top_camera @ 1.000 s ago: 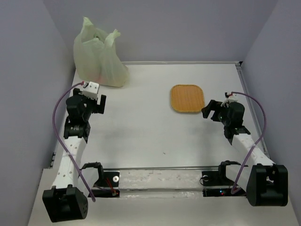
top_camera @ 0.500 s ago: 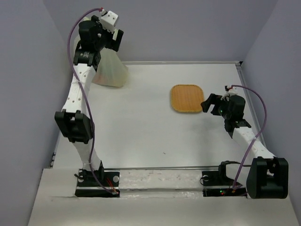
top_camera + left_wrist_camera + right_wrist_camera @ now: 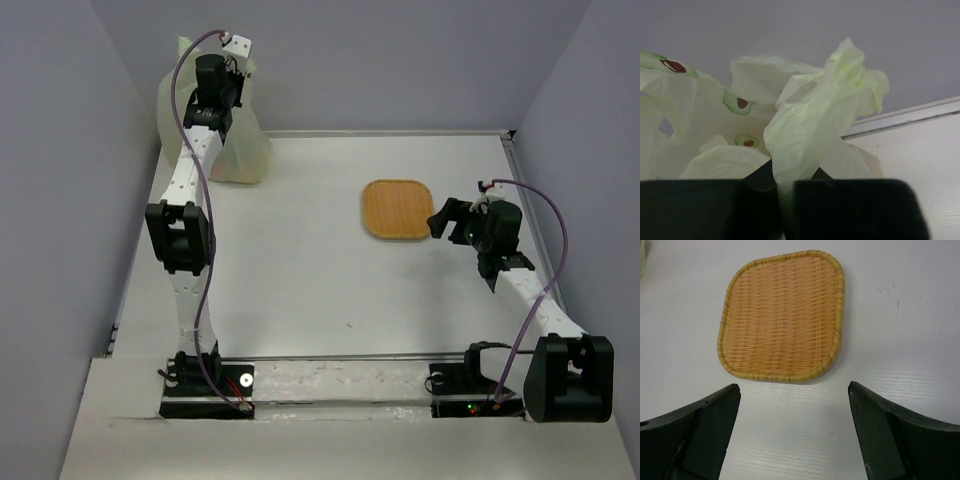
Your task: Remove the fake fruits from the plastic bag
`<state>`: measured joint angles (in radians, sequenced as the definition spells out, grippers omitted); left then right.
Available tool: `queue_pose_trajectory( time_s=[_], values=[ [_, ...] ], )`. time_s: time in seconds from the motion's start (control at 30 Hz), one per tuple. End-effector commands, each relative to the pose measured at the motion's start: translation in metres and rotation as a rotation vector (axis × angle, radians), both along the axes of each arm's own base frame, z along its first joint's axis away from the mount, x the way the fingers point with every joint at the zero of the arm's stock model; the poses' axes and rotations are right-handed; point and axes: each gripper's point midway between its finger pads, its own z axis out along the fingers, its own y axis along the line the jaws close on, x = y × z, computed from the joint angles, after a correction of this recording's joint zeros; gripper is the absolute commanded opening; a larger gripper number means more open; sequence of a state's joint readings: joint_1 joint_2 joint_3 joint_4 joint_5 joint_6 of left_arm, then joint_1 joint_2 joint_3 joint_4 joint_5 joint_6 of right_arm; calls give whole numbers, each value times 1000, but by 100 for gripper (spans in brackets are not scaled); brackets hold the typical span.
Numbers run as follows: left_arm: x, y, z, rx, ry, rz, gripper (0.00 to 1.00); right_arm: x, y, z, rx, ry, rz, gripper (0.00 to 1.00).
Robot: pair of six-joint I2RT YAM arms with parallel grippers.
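The pale yellow-green plastic bag (image 3: 236,150) stands in the far left corner of the table. My left gripper (image 3: 236,78) reaches over its top and is shut on one handle loop; the left wrist view shows the crinkly plastic bag (image 3: 810,120), printed with small avocados, pinched between the two dark fingers (image 3: 850,207). The fake fruits are hidden inside the bag. My right gripper (image 3: 438,225) hovers open at the right, just beside the near right edge of the orange woven mat (image 3: 398,209), with nothing between its fingers (image 3: 705,430).
The orange woven mat (image 3: 782,315) lies flat right of centre. Grey walls close in the table on the left, back and right. A metal rail (image 3: 340,360) runs along the near edge between the arm bases.
My left arm has swung up from the table to the top of the bag, and its gripper has shut on a handle loop. The right arm shifted only slightly.
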<state>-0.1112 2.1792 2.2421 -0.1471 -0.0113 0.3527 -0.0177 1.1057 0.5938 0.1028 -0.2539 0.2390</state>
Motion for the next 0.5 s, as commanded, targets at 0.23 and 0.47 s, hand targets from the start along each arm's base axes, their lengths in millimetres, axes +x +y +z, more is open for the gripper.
queue_pose_trajectory(
  time_s=[0.23, 0.47],
  values=[
    [-126, -80, 45, 50, -34, -551, 0, 9, 4, 29, -10, -70, 18, 94],
    [-250, -75, -34, 351, 173, -864, 0, 15, 12, 40, -1, -72, 69, 91]
  ],
)
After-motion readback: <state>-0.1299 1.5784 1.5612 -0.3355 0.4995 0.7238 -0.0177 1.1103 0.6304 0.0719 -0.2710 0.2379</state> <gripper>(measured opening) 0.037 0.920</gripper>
